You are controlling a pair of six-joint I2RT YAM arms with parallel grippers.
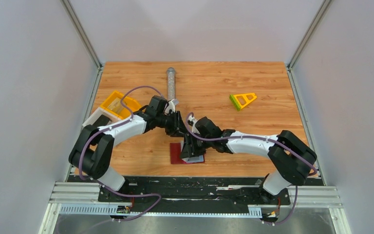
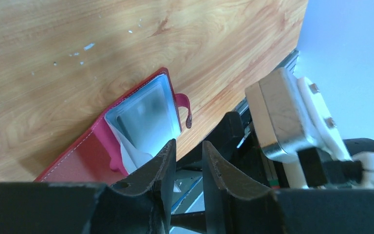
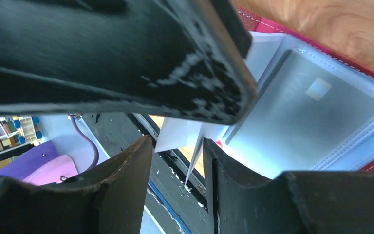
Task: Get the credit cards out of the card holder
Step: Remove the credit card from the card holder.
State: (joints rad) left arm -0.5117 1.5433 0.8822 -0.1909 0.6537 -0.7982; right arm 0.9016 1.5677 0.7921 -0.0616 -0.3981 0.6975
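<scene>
Top external: the card holder [image 1: 176,154] lies open on the bench [image 1: 253,131] close to the near edge, between the two arms. The left end effector [image 1: 180,131] and right end effector [image 1: 191,150] meet just above it and hide most of it. Farther back lie a grey tube [image 1: 171,83] and a yellow-green triangle [image 1: 242,100]. A yellow tray [image 1: 118,105] and a white tray [image 1: 96,119] sit at the left edge

Left wrist: the left end effector [image 2: 189,147] hangs just beside the card holder [image 2: 85,158]; its jaws stand a narrow gap apart, with nothing seen between the tips. The holder's blue-grey pocket [image 2: 148,114] faces up, a loose clear leaf [image 2: 129,155] rises toward the nearer finger, and the snap tab [image 2: 185,105] points toward the bench edge

Right wrist: the right end effector [image 3: 175,146] is narrowly parted, with the thin edge of a clear leaf [image 3: 193,163] standing in the gap, not pinched. A dark grey card [image 3: 311,109] sits inside the pocket. A finger [image 3: 126,58] of the left end effector lies across the leaves above
</scene>
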